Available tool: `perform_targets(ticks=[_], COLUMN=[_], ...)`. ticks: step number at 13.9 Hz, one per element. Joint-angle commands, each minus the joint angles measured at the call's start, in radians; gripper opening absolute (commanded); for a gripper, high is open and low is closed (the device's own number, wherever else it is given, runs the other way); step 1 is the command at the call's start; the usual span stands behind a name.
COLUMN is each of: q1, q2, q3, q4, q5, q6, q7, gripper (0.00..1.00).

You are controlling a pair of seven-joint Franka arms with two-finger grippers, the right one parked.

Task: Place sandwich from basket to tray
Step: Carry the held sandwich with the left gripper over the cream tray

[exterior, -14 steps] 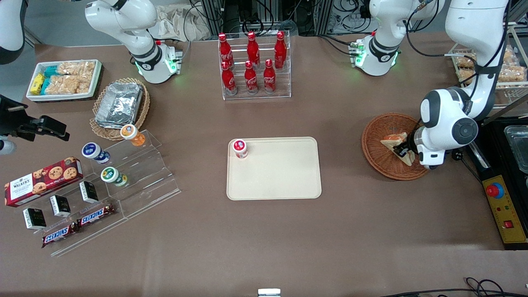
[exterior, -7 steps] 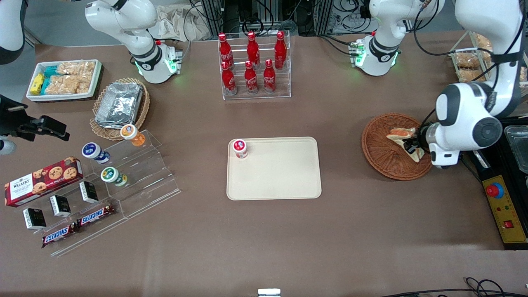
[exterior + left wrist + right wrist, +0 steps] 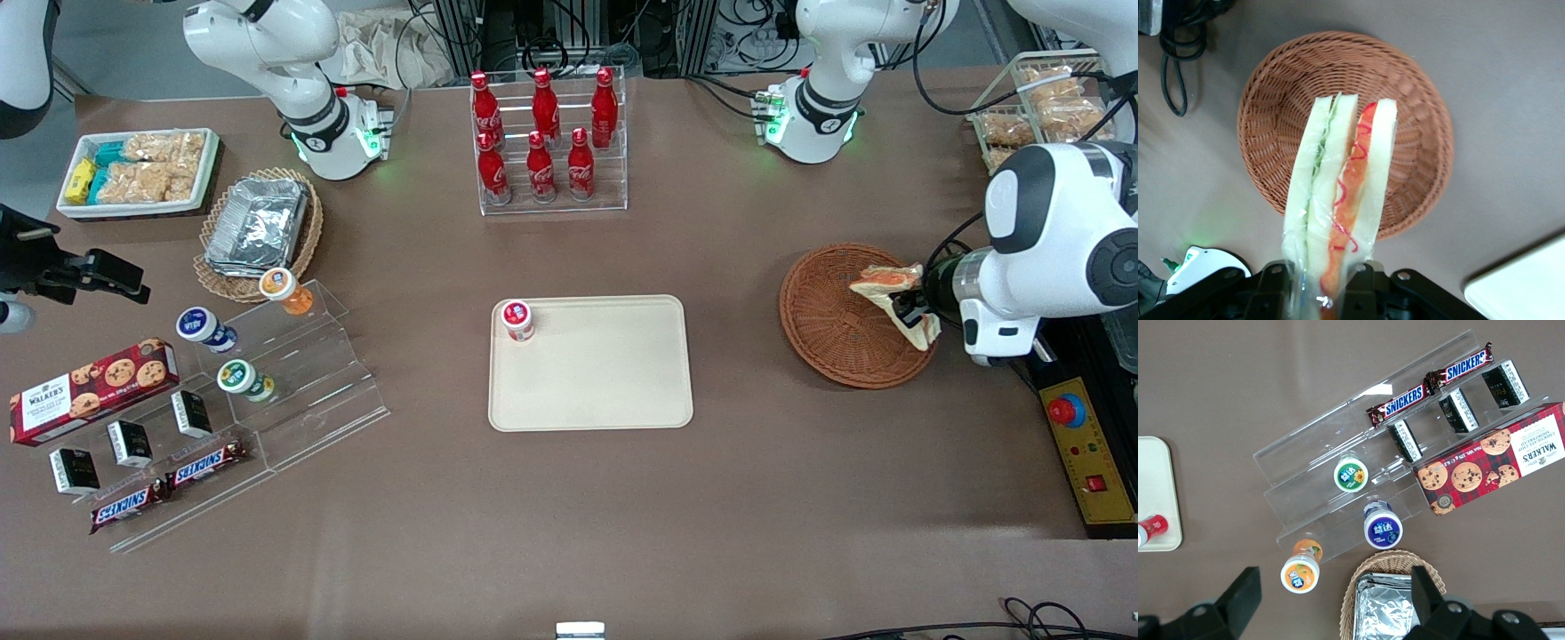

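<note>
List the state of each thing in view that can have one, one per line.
gripper: shut on the sandwich, above the basket's rim
sandwich: wrapped in clear film, lifted clear of the basket
basket: nothing lies in it
tray: flat on the table, holding one small red-lidded cup
red-lidded cup: upright, lid on
cola bottles: upright in their clear rack, capped
</note>
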Motion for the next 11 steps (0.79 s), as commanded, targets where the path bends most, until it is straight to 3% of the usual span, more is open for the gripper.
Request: perform_targets(ticks=[1, 8, 11], q1=[-0.001, -0.003, -0.032], q2=[0.017, 0.139, 0.205], q3=[-0.072, -0.288, -0.313], q4=[0.058, 0.203, 0.251], q5=[0.004, 0.005, 0.012], q6=[-0.027, -0.004, 0.027], q7=[-0.002, -0.039, -0.137], gripper=[0.22, 0.24, 0.24])
